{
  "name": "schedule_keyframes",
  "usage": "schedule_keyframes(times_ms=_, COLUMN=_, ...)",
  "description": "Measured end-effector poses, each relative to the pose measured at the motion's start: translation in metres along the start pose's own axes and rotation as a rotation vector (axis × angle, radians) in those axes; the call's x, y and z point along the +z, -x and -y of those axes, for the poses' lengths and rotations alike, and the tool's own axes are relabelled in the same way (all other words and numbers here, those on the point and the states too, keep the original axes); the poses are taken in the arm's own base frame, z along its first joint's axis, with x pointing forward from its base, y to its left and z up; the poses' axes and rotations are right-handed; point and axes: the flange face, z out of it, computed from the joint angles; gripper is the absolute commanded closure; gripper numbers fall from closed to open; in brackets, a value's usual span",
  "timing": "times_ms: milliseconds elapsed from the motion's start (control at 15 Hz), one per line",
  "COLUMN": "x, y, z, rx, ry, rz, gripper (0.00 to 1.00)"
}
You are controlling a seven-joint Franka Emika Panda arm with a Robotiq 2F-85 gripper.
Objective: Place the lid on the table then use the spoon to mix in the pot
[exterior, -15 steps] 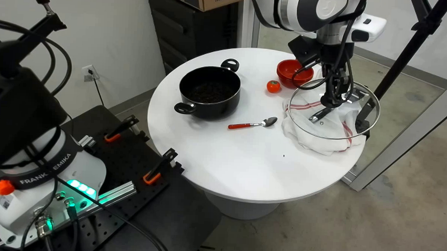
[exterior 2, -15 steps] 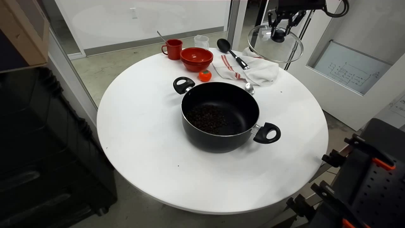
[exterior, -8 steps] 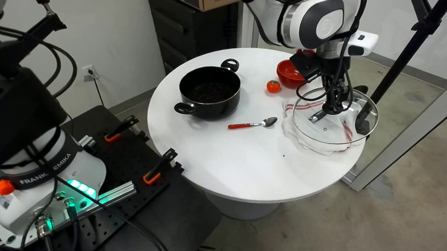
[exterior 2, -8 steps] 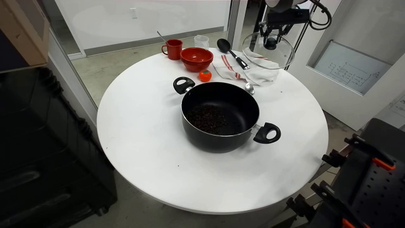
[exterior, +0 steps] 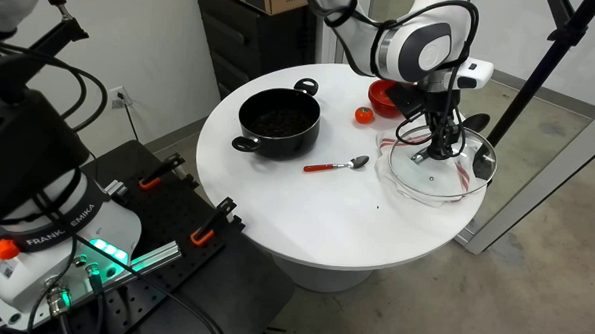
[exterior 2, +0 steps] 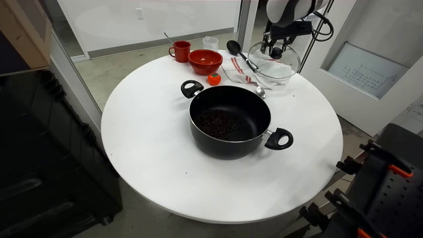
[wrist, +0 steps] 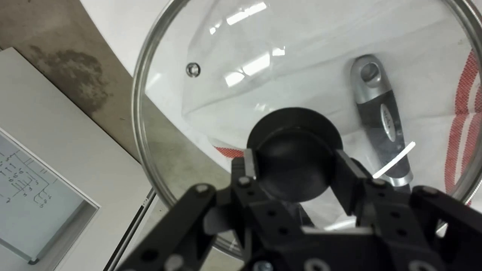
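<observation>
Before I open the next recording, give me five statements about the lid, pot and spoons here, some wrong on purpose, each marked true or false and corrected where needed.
1. The tool holds the glass lid by its black knob. True.
2. The red-handled spoon lies on the round white table between the black pot and the red-striped towel. True.
3. The lid covers the pot. False: it is over the towel.
4. The pot is empty. False: small dark pieces lie in it.
5. The large black spoon lies partly on the towel. True.
</observation>
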Motion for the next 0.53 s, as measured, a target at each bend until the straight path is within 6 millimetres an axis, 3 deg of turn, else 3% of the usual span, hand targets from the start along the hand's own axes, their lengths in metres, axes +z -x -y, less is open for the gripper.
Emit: schedule_keyframes(times_ms=533, x=0.031, y=0.028, z=0.038, rx=-0.030, ry=-0.045, rz=0.061, gripper=0.76)
